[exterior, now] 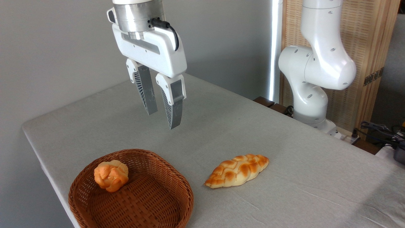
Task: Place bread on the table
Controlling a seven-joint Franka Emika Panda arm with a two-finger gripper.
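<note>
The bread [237, 170], a long braided golden loaf, lies flat on the light grey table [284, 139], just right of the basket. My gripper [163, 119] hangs well above the table, up and to the left of the loaf and behind the basket. Its two ribbed fingers [173, 109] point down, stand wide apart and hold nothing.
A round brown wicker basket [164, 205] sits at the table's front left corner with a small knotted orange bun [111, 175] inside. The arm's white base [311, 91] stands at the table's far right edge, with cables [379, 128] beside it.
</note>
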